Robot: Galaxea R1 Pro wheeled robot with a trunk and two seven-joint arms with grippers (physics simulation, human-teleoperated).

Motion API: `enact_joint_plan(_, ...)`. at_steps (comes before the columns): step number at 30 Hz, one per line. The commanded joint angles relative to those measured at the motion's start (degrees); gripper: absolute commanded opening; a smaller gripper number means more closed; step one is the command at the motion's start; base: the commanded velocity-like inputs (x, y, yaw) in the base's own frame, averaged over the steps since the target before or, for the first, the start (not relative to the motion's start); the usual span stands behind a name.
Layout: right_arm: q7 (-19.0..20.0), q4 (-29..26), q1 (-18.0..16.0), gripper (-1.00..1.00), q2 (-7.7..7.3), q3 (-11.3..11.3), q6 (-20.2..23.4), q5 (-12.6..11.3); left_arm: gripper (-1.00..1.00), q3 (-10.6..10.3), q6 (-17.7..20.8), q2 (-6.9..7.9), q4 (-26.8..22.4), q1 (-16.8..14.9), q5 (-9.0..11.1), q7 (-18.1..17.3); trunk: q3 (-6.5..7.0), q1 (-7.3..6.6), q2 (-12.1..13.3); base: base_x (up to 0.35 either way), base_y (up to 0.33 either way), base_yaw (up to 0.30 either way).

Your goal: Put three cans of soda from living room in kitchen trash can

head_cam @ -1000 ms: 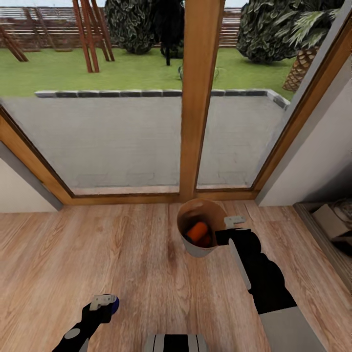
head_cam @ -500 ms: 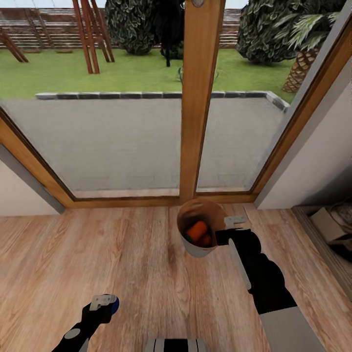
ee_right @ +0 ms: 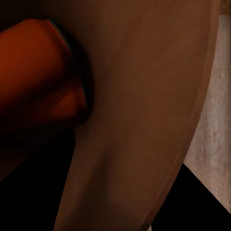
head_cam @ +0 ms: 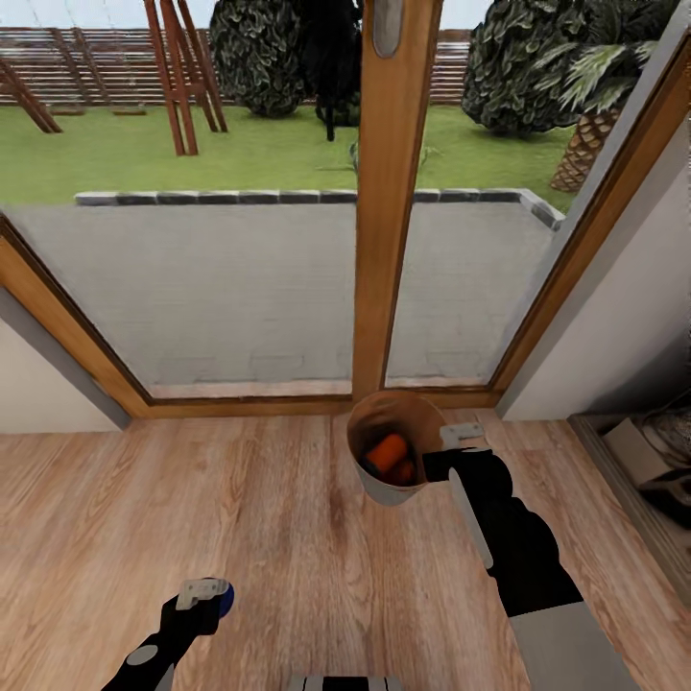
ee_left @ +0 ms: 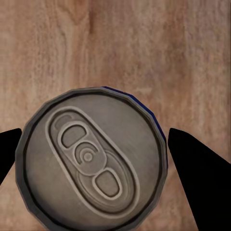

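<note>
My right gripper [head_cam: 453, 443] is shut on the rim of the tash can [head_cam: 387, 489], holding the light grey bin with its brown inside just above the wood floor. Two orange soda cans [head_cam: 390, 453] lie inside it. The right wrist view looks into the bin's brown inner wall [ee_right: 144, 110], with an orange can [ee_right: 33, 72] against it. Low on the left, my left gripper [head_cam: 205, 595] is shut on the dark blue soda can [head_cam: 225, 601]. The left wrist view shows the can's grey metal top [ee_left: 91, 156] between the black fingers [ee_left: 197, 168].
Wood-framed glass doors stand straight ahead, with their centre post [head_cam: 389, 192] just behind the bin; a patio and garden lie beyond. A low shelf with boxes [head_cam: 648, 451] sits at the right wall. White wall sections [head_cam: 48, 384] flank the doors.
The whole picture has shifted slightly, with the door frame and floor edge now lower, so the camera has moved. Both grippers keep their holds in the same places.
</note>
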Motion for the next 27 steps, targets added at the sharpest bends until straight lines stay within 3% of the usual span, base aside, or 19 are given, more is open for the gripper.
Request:
enact_joint_plan(1,0.2,0.0,0.0,-1.0,0.01,0.0,0.0,-0.3,-1.0,0.0,0.0,0.0,0.0,0.0,0.0,-0.1,0.29,-0.23,0.4,0.0,0.0,0.0)
enact_joint_plan(27,0.2,0.1,0.0,-1.0,0.09,0.0,0.0,-0.4,-1.0,0.1,0.1,0.0,0.1,0.0,0.1,-0.1,7.38,-5.94,10.8,0.0,0.0,0.0)
